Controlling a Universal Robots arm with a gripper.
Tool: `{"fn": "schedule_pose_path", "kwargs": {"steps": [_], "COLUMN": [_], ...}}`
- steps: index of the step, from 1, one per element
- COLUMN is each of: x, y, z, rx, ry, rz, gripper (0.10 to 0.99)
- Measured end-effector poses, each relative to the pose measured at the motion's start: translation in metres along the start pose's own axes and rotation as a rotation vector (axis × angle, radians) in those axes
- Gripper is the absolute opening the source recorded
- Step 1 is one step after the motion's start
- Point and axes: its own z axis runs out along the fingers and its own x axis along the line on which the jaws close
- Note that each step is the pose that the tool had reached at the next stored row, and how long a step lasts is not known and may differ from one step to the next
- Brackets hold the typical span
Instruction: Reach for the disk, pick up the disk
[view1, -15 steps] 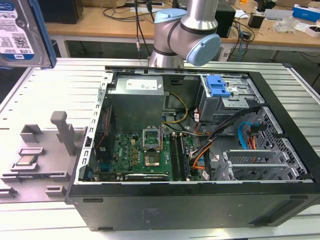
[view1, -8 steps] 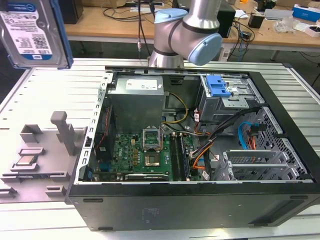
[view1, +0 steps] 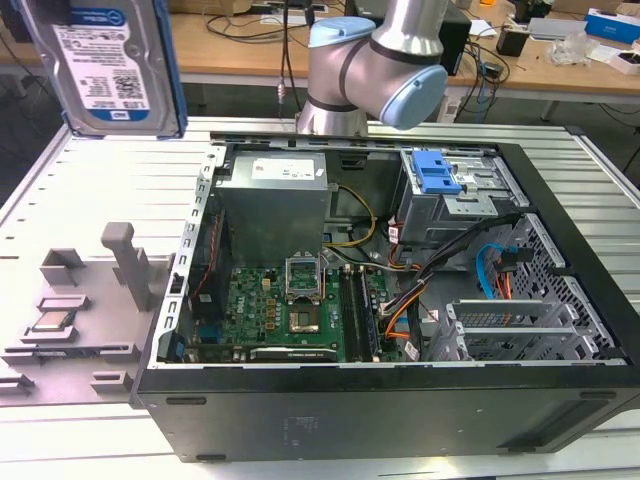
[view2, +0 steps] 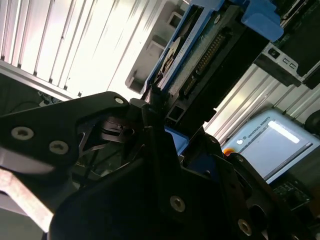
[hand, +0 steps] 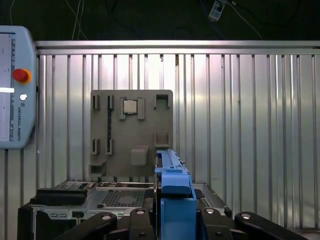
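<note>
The disk (view1: 100, 65), a silver hard drive with a white-and-blue label in a blue bracket, hangs in the air at the exterior view's upper left, high above the ribbed metal table. In the first wrist view its blue bracket edge (hand: 174, 192) stands upright between the black fingers of my gripper (hand: 175, 222), which is shut on it. The second wrist view shows the disk's underside and connector edge (view2: 202, 57) rising out of the black fingers (view2: 150, 115). The arm's grey and light-blue joints (view1: 375, 60) stand behind the computer case.
An open black computer case (view1: 400, 405) with motherboard and cables lies on the table. Inside it is a blue ribbed latch (view1: 437, 172). A grey fixture (view1: 80, 300) at the exterior view's left holds a small silver chip (view1: 50, 322). A teach pendant (hand: 12, 85) lies beside it.
</note>
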Motion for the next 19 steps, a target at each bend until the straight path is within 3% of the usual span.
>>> {"fn": "schedule_pose_path", "kwargs": {"steps": [6,14,16,19], "x": [-0.0001,-0.0003,-0.0004,-0.0005], "y": [-0.0298,-0.0582,-0.0687,-0.0924], "z": [-0.0011,-0.0022,-0.0026,-0.0035], "rx": [0.0,0.0,0.0,0.0], "ry": [0.0,-0.0001,0.0,0.0], "rz": [0.0,0.0,0.0,0.0], "gripper": [0.365,0.365,0.365,0.365]}}
